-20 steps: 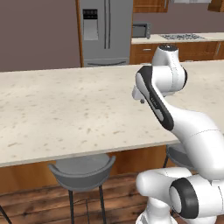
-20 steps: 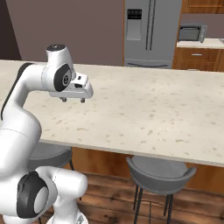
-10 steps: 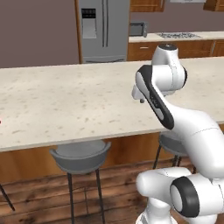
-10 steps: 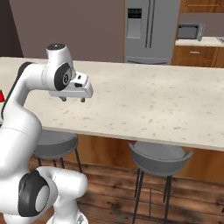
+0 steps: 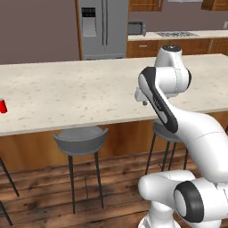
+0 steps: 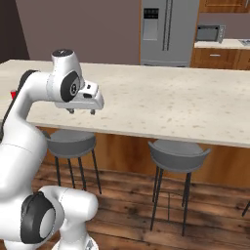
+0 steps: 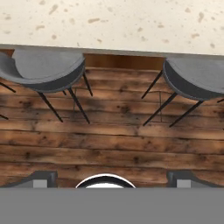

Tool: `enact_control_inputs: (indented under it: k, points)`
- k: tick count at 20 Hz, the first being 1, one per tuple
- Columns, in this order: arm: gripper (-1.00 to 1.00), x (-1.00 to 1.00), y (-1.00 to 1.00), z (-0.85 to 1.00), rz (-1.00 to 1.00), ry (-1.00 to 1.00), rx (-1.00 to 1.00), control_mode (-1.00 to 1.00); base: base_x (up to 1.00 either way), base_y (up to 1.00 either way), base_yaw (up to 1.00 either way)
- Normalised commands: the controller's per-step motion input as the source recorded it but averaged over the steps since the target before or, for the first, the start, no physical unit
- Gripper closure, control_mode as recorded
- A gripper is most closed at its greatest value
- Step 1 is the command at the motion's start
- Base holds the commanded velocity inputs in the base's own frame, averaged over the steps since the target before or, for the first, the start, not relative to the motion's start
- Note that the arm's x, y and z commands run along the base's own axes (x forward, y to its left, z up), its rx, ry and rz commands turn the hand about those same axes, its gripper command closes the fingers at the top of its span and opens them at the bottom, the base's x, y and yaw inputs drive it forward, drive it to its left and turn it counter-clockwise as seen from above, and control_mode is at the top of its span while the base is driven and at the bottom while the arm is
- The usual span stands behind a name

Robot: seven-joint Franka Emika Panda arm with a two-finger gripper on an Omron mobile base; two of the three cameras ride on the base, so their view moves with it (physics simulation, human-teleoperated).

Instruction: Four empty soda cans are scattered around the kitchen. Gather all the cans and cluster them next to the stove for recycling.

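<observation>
One red soda can (image 5: 2, 106) stands on the pale island counter (image 5: 67, 93) at the far left; a sliver of red can (image 6: 13, 93) also peeks out behind my arm. The stove (image 5: 177, 34) lies on the back counter at the upper right, far from the can. My gripper (image 6: 82, 111) hangs short of the island's near edge, pointing down, open and empty. In the hand view the gripper (image 7: 112, 178) has its fingertips (image 7: 43, 176) wide apart over the wood floor, with the counter edge (image 7: 113, 50) above.
Grey bar stools (image 5: 80, 138) (image 6: 178, 155) stand under the island's near edge, with another stool (image 7: 41, 70) below the hand. A steel fridge (image 5: 103, 29) and a microwave (image 6: 210, 33) are at the back wall. Wood floor (image 6: 146, 210) lies between the base and the island.
The whole picture has shifted as the base drove: the island sits farther off, the stools show more, and the red can has come into view at the left. The arm keeps its pose.
</observation>
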Motion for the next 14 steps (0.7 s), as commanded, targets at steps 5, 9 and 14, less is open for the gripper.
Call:
enact_control_inputs:
  k: [5,9,14]
  points:
    - [-1.00,0.00,0.00,0.00,0.00,0.00,0.00,1.00,-0.34,0.68,-0.02]
    - [-1.00,0.00,0.00,0.00,0.00,0.00,0.00,1.00,-0.11,0.86,-0.02]
    - [-1.00,0.00,0.00,0.00,0.00,0.00,0.00,1.00,-0.25,0.93,-0.02]
